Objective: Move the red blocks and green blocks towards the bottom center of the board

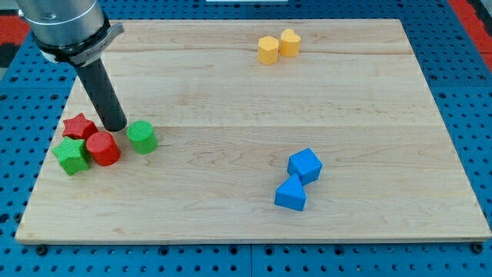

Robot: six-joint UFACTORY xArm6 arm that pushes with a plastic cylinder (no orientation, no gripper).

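Note:
My tip (116, 126) rests on the board at the view's left, just above the red cylinder (102, 148) and just left of the green cylinder (142, 137). A red star block (78, 126) lies left of the tip. A green star block (71, 156) lies at the lower left of this cluster, touching the red cylinder. The tip stands between the red star and the green cylinder, close to both; contact cannot be told.
Two yellow blocks (267, 50) (290, 42) sit together near the view's top centre. Two blue blocks (305, 165) (290, 194) sit together at the lower right of centre. The wooden board (254, 100) lies on a blue perforated table.

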